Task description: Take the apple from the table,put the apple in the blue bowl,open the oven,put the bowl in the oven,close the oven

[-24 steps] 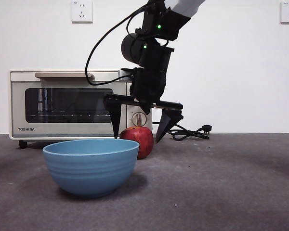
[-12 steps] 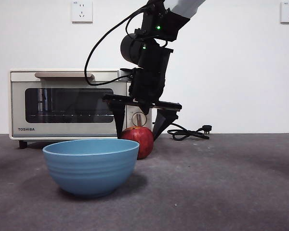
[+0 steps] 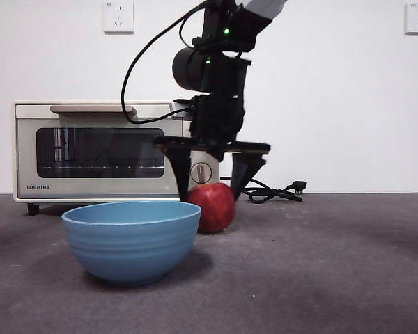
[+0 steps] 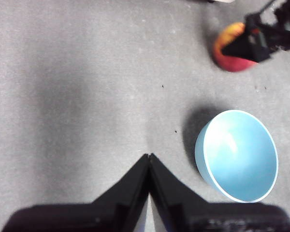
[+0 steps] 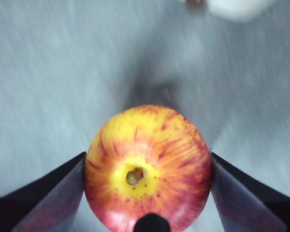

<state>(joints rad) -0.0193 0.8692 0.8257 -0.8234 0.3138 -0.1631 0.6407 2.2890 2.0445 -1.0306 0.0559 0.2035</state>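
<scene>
apple (image 3: 214, 207) now clamped by right end effector (image 3: 212, 186), shifted rightward

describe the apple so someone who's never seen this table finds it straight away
Start at the cream oven against the back wall, then come forward to the blue bowl. The apple sits on the table just behind the bowl, between the right gripper's jaws. It is the only red thing, with a yellow stem patch.

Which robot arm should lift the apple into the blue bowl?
The right one. The right gripper already has its jaws on both sides of the apple, beside the blue bowl. The left gripper is shut and hangs over bare table, away from the apple.
</scene>
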